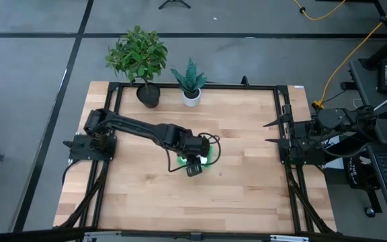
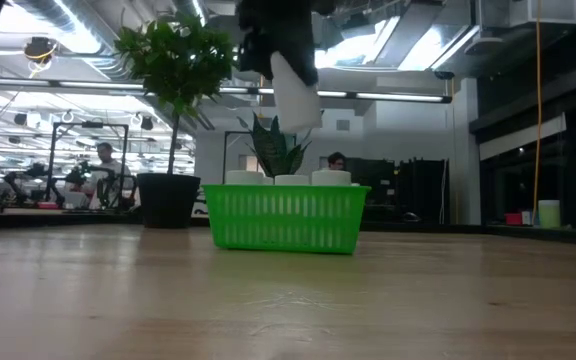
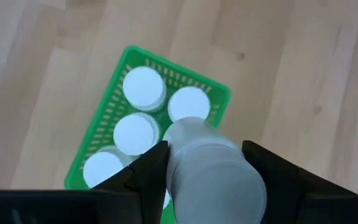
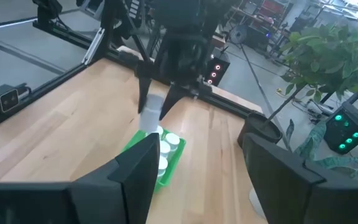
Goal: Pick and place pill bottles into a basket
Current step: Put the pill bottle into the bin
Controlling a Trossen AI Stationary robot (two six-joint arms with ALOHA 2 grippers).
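Fingers of the left gripper (image 3: 204,171) clasp a pill bottle (image 3: 213,171) above the basket (image 3: 114,106), table centre. Light, rigid, smooth plastic; mid-body grip suits. Right gripper (image 4: 194,165), three o'clock, gapes empty.

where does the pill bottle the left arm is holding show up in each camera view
High view: hidden under the left gripper, mid-table.
Low view: held pill bottle hangs at top centre, above the green basket.
Left wrist view: bottle fills bottom centre between the fingers.
Right wrist view: bottle hangs above the basket.
Shared landmark: the green basket.
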